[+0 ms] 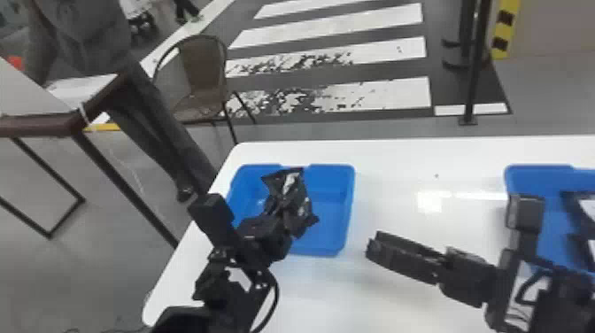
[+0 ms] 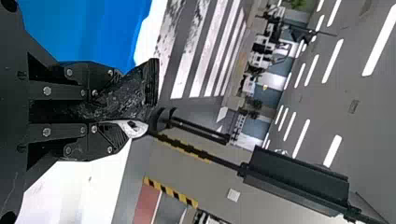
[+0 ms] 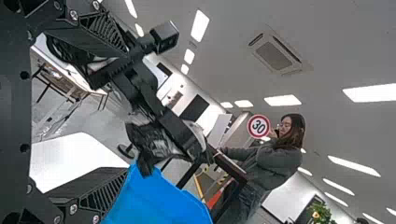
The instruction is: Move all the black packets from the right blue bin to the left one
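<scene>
While the left claw (image 1: 290,219) grips a black packet (image 1: 287,190) over the left bin (image 1: 347,212), the right claw (image 1: 375,242) is open

Farthest left in the head view, a brown-edged table (image 1: 37,126) is beyond the desk (image 1: 398,155), and next along is a chair (image 1: 203,66) with a rounded back. Then comes the left claw, closed on the packet, which sticks up crumpled and shiny above the blue left bin. In the left wrist view the packet is pinched between the fingers (image 2: 100,140), with its end poking out past their tips. Behind the desk, white stripes (image 1: 336,20) run across the floor, with a dark post (image 1: 476,75) to their right. The right claw is above the bare stretch of desk between the bins, pointing towards the left one; its fingers (image 3: 107,186) are spread wide and empty in the right wrist view. At the head view's right edge is the blue right bin (image 1: 540,177), partly cut off, with dark packets (image 1: 573,203) in it
</scene>
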Robot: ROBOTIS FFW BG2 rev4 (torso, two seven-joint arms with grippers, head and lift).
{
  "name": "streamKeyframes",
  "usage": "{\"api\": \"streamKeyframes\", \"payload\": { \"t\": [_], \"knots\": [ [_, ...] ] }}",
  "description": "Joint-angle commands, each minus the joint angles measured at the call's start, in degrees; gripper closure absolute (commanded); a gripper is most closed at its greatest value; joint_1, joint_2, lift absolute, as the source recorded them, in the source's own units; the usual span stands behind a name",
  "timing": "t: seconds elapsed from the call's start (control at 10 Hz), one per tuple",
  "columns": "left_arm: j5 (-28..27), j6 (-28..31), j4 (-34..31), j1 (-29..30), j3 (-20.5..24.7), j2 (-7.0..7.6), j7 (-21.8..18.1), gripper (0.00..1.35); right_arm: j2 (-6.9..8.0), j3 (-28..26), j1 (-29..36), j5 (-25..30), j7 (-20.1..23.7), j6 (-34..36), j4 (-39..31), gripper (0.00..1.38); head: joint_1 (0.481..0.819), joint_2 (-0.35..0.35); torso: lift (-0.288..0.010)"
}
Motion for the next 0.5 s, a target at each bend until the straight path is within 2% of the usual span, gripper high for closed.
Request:
{"api": "streamKeyframes", "payload": {
  "t": [0.0,0.1,0.2,0.3,0.4],
  "knots": [
    [-7.7,-8.8,9.0,-5.6,0.2,0.03,1.0,1.22,0.00,-0.4,0.1,0.1,-0.1,0.0,-0.4,0.15,0.695,0.350,-0.140],
    [-12.8,-16.8,13.5,-8.0,0.2,0.12,3.1,1.22,0.00,-0.9,0.4,0.1,0.0,0.0,-0.5,0.15,0.695,0.350,-0.140],
    [-14.6,-16.0,15.9,-10.1,1.0,0.20,3.8,1.22,0.00,-1.3,0.7,0.1,0.0,0.3,-0.5,0.15,0.695,0.350,-0.140],
    [-15.2,-16.3,17.8,-11.2,2.1,0.29,3.8,1.13,0.00,-1.7,0.8,0.2,0.0,0.3,-0.7,0.15,0.695,0.350,-0.140],
    [-14.5,-19.5,18.2,-10.9,2.5,0.29,3.8,0.63,0.00,-2.4,1.1,0.9,0.0,0.3,-1.1,0.15,0.695,0.350,-0.140]
  ]
}}
